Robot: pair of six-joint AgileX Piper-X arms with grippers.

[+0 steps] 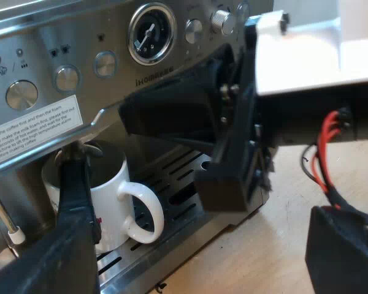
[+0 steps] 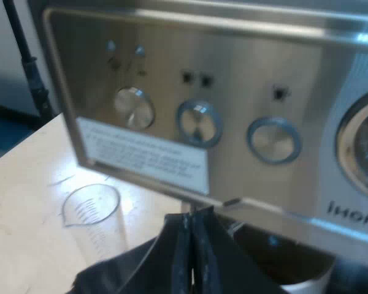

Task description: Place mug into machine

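The mug [image 1: 113, 205] stands upright on the drip tray [image 1: 178, 168] of the espresso machine [image 1: 80, 55], under its front panel. Our left gripper [image 1: 202, 187] is wide open. Our right gripper [image 2: 191, 239] has its fingers pressed together, holding nothing, just below the machine's panel. The measuring glass [image 2: 95, 217] stands on the table [image 2: 24, 202] beside the machine.

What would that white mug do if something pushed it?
The mug looks like thick glazed ceramic, so probably stiff and fairly heavy for its size. Its glossy wall may be slippery to pinch. Standing upright on the slotted drip tray, it would likely slide or catch rather than roll, though a hard knock could chip it.
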